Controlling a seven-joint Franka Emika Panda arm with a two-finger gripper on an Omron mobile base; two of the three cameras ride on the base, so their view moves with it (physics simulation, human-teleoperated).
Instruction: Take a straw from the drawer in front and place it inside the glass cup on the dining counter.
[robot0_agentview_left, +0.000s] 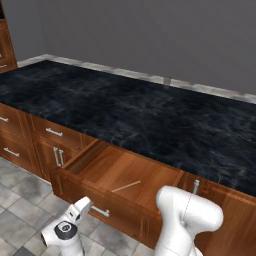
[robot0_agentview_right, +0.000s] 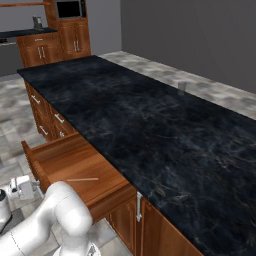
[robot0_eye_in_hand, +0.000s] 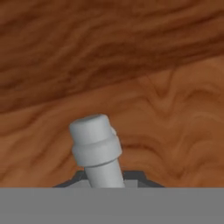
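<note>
The drawer (robot0_agentview_left: 107, 172) stands pulled out under the dining counter (robot0_agentview_left: 140, 115), its wooden floor showing. The straw (robot0_agentview_left: 126, 186) lies flat inside it, a thin pale stick, also seen as the straw (robot0_agentview_right: 82, 179) near the drawer's front. My gripper (robot0_agentview_left: 84, 205) sits low in front of the drawer, at the left end of the silver bar handle (robot0_agentview_left: 101, 211). In the hand view the handle's end (robot0_eye_in_hand: 95, 146) rises between the dark tips of my gripper (robot0_eye_in_hand: 107, 181), which is shut on it. The glass cup (robot0_agentview_right: 182, 86) stands far off on the dining counter (robot0_agentview_right: 150, 130).
Shut drawers and cabinet doors (robot0_agentview_left: 55, 150) run along the island's base to the left of the open drawer. Grey floor tiles (robot0_agentview_left: 22, 200) lie in front. A wooden cabinet block with an oven (robot0_agentview_right: 70, 25) stands at the back wall.
</note>
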